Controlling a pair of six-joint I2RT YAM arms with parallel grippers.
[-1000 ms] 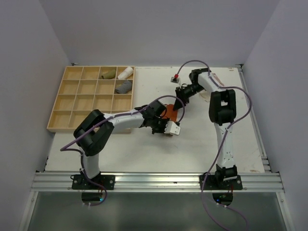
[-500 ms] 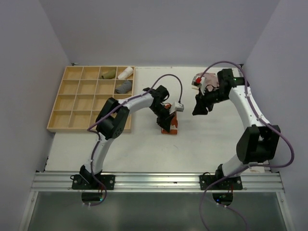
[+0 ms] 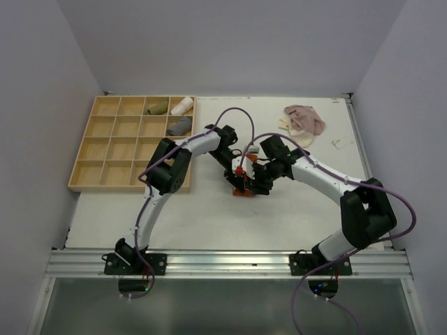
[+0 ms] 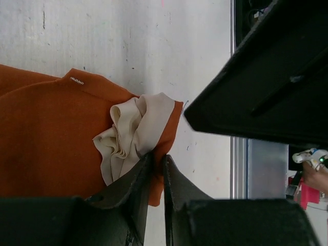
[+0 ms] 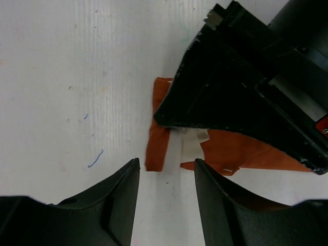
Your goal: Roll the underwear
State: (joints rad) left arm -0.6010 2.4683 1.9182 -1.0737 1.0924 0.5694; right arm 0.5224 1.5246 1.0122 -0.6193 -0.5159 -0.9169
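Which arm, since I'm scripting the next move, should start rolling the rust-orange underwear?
Left. The left gripper is shut on the rust-orange cloth underwear; the right gripper hangs open above it, holding nothing.

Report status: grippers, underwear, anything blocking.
Left gripper shut on orange underwear. Right gripper open above its edge. Beige underwear apart, far right corner. Grippers close together; no other obstruction.

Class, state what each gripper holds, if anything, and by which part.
The left gripper pinches the rust-orange underwear at its cream-lined edge; the right gripper holds nothing.
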